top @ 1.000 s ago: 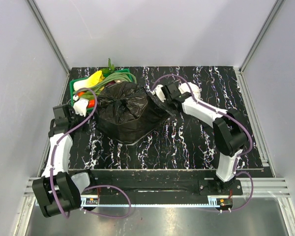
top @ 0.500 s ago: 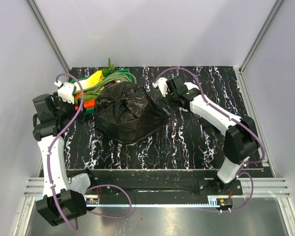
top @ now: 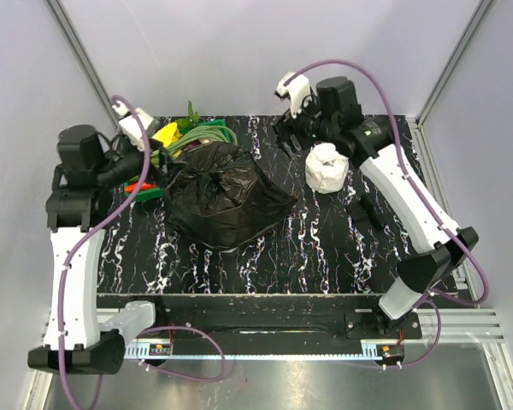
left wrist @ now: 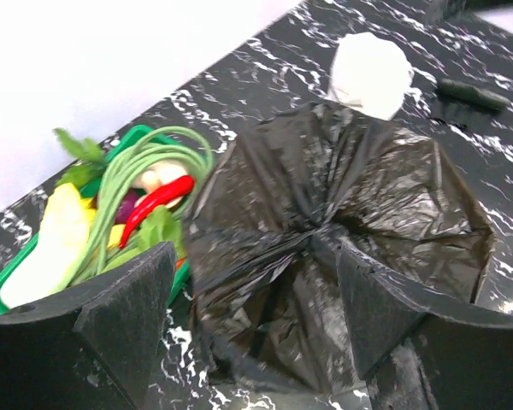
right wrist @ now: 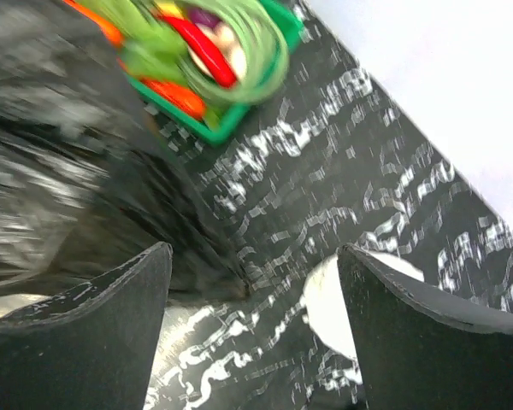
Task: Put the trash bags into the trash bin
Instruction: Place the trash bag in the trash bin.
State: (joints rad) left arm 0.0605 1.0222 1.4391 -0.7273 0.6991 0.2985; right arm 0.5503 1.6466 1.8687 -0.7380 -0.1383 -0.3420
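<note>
The black, white-veined bench (top: 325, 248) fills the floor of a pale-walled enclosure, with both arms bolted at its near edge. The left arm (top: 64, 256) rises along the left side and bends inward over the far left of the bench. The right arm (top: 410, 205) reaches diagonally toward the far middle. The trash bag (top: 227, 196) sits left of centre, glossy black film gathered into a pucker at its top and stretched over a bulky shape with an angular, faceted outline. It covers that shape on every side seen, so none of the trash bin's own surface shows. Behind and to the left of the bag stands a green basket (top: 212, 130) holding toy vegetables, among them a red chilli, a coil of green strands and a yellow piece. The film's edge lies right against the basket's near side. The left hand (left wrist: 255, 252) hangs above the bag's left part, fingers spread wide with nothing between them and no touch on the film. The right hand (right wrist: 252, 252) hovers over the far bench, between the bag and a white rounded roll (top: 327, 166), its fingers likewise spread and empty. The roll lies on the bench to the right of the bag, apart from it. A small dark elongated piece (top: 365, 211) lies flat nearer than the roll and to its right.
</note>
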